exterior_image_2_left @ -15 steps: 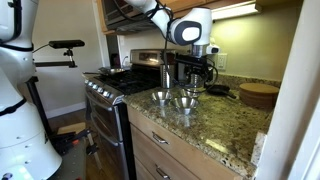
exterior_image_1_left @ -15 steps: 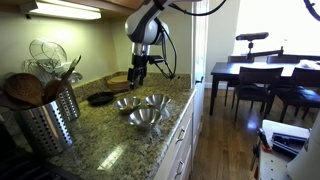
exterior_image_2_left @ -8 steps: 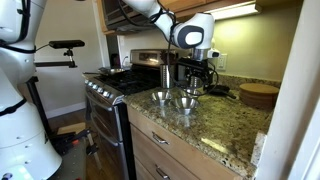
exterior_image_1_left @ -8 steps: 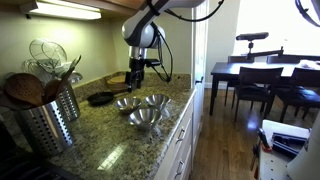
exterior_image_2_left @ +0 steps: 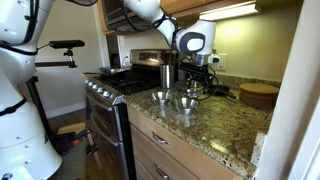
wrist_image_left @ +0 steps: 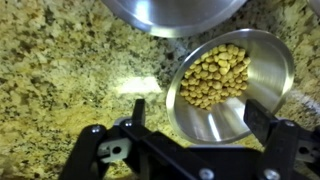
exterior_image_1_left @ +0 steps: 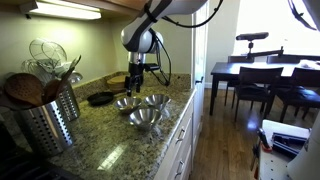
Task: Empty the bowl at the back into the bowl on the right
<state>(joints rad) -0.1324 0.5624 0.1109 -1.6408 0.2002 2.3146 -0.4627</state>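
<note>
Speckled granite countertop (wrist_image_left: 60, 80) fills the wrist view. Right of centre sits a steel bowl (wrist_image_left: 278, 75) holding yellow pellets (wrist_image_left: 212, 75). At the bottom edge the gripper (wrist_image_left: 198, 118) hovers over the bowl, jaws spread wide, gripping nothing.

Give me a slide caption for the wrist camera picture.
Open gripper hovers above a steel bowl of yellow pieces on a granite counter.

A home kitchen: granite countertop (exterior_image_1_left: 100, 146), steel stove (exterior_image_2_left: 102, 98), utensil caddy (exterior_image_1_left: 55, 118), dining table (exterior_image_1_left: 250, 70) beyond.
</note>
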